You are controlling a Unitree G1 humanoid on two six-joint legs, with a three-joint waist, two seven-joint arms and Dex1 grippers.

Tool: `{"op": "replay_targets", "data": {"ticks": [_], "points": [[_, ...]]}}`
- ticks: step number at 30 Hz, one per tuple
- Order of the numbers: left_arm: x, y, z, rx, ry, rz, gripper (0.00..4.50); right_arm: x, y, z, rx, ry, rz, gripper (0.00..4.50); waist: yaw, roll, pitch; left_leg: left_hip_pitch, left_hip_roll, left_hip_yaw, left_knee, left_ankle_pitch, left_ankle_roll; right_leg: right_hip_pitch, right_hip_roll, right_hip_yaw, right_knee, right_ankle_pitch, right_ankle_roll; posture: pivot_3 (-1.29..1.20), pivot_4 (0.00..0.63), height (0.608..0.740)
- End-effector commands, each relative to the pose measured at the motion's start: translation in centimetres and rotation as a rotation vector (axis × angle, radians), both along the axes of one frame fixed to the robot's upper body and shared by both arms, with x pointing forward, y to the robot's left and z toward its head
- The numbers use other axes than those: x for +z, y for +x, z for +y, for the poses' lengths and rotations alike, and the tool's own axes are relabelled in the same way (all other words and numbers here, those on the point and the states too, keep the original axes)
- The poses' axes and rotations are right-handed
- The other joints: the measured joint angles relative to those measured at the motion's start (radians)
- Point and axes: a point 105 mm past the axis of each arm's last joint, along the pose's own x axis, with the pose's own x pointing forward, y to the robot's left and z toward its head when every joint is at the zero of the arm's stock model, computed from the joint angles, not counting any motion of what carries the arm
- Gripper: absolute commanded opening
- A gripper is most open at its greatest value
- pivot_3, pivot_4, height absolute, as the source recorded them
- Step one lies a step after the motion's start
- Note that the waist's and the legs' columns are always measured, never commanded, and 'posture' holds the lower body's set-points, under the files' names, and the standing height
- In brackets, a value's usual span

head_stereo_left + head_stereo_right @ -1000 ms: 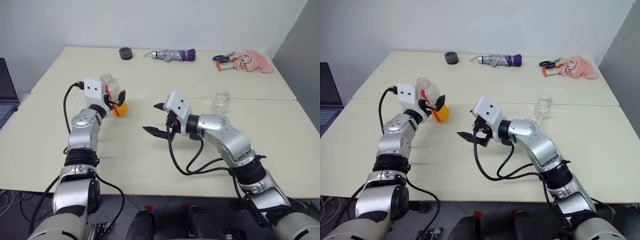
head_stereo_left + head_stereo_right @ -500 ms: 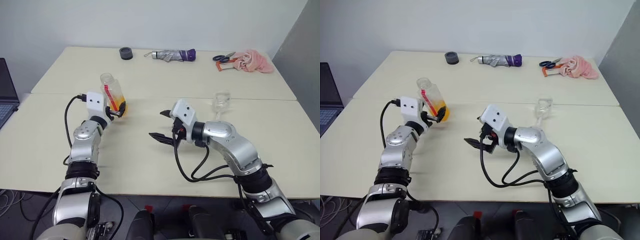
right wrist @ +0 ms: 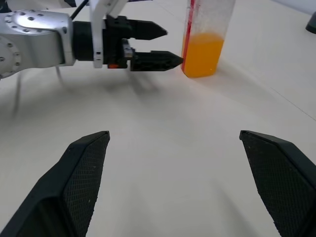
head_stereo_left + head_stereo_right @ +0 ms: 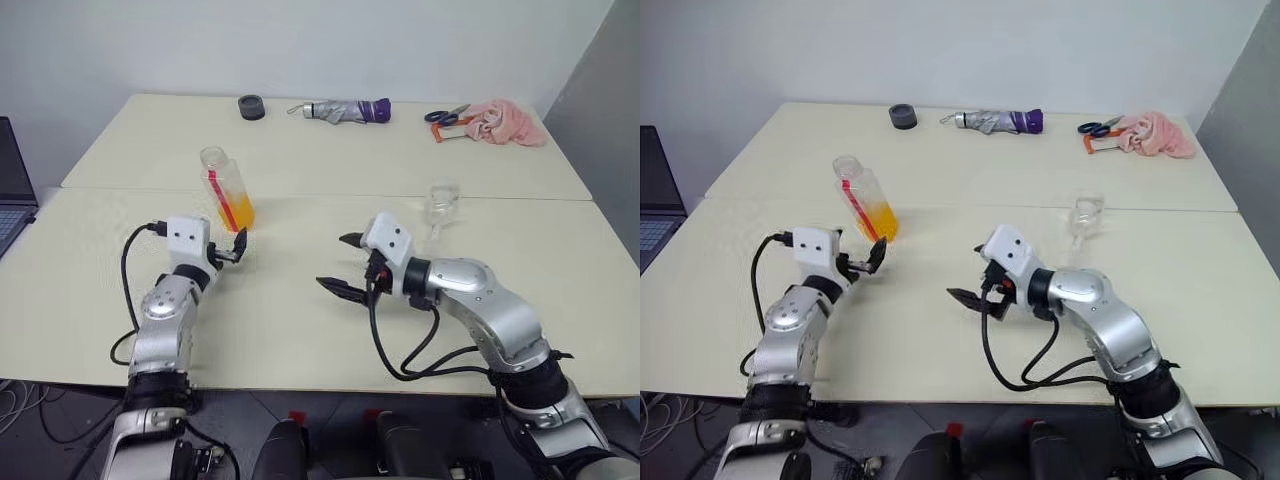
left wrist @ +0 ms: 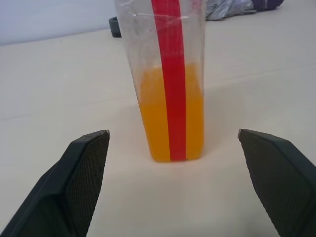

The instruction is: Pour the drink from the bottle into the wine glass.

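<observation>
The bottle (image 4: 228, 188) stands free, bare table (image 4: 300, 330) around it, the wine glass (image 4: 440, 206) well apart. Both the left gripper (image 4: 232, 246) and right gripper (image 4: 345, 265) are spread, holding nothing. The bottle's top is cut off in the left wrist view.

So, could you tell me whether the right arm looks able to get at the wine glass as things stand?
Probably yes. The wine glass stands alone on the table, just beyond the right pincer, which is open and empty. Nothing lies between them, though the pincer points away, toward the bottle, so the wrist would have to turn.

The bottle (image 4: 228, 188) stands upright on the table (image 4: 300, 150) — left gripper (image 4: 236, 249) just beside, fingers spread.
</observation>
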Motion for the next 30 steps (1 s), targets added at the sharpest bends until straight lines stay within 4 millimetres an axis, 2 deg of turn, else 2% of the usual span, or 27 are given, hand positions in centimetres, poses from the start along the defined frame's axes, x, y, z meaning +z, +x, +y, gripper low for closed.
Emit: {"op": "replay_targets", "data": {"ticks": [1,5,8,10,14,19,22,30], "points": [[2.1,-2.0,-1.0,-0.062,0.029,-0.075,4.46,2.1,-0.7,-1.5,-0.041,0.062,-0.041,4.50,0.000,0.000,0.000,0.000,0.000,0.000,0.000,0.000,0.000,0.000,0.000,0.000,0.000,0.000,0.000,0.00,0.150,0.740],[2.3,-4.3,-3.6,-0.248,0.034,-0.060,4.46,4.1,-0.1,-4.7,-0.187,0.163,-0.029,4.50,0.000,0.000,0.000,0.000,0.000,0.000,0.000,0.000,0.000,0.001,0.000,0.000,0.000,0.000,0.000,0.00,0.150,0.740],[3.4,-5.4,-5.8,-0.430,0.015,-0.052,4.46,6.0,2.0,-8.4,-0.416,0.275,-0.041,4.50,0.001,0.000,0.000,0.001,0.000,-0.001,0.000,0.000,0.000,0.002,0.001,0.000,0.000,0.000,0.000,0.00,0.150,0.740],[4.0,-5.7,-6.9,-0.542,0.043,-0.027,4.46,5.5,3.3,-10.5,-0.526,0.279,0.062,4.50,0.000,0.000,0.000,0.002,-0.001,0.000,0.000,0.000,-0.001,0.002,0.003,0.000,0.000,0.000,0.000,0.00,0.150,0.740],[4.5,-6.7,-8.1,-0.755,0.144,0.064,4.46,4.8,5.3,-13.0,-0.633,0.265,0.297,4.50,-0.003,0.001,0.000,0.003,-0.003,0.004,-0.001,0.000,-0.001,0.002,0.005,0.002,0.000,0.000,0.000,0.00,0.150,0.740],[4.9,-7.7,-8.5,-0.957,0.238,0.163,4.46,4.3,8.3,-16.0,-0.785,0.210,0.435,4.50,-0.012,0.001,0.001,0.003,-0.002,0.006,-0.003,0.000,0.000,0.000,0.008,0.004,-0.001,0.000,-0.001,0.00,0.150,0.740],[4.9,-8.0,-9.0,-1.027,0.285,0.193,4.46,3.5,9.3,-16.6,-0.805,0.169,0.548,4.50,-0.019,0.001,0.001,0.002,-0.002,0.007,-0.004,0.000,0.000,-0.001,0.008,0.005,-0.002,0.000,-0.001,0.00,0.150,0.740],[5.0,-8.0,-10.3,-1.083,0.306,0.176,4.46,1.2,10.5,-16.5,-0.771,0.133,0.802,4.50,-0.023,0.001,0.001,0.000,-0.002,0.009,-0.004,-0.001,0.001,-0.002,0.007,0.006,-0.003,0.000,-0.001,0.00,0.150,0.740]]}}
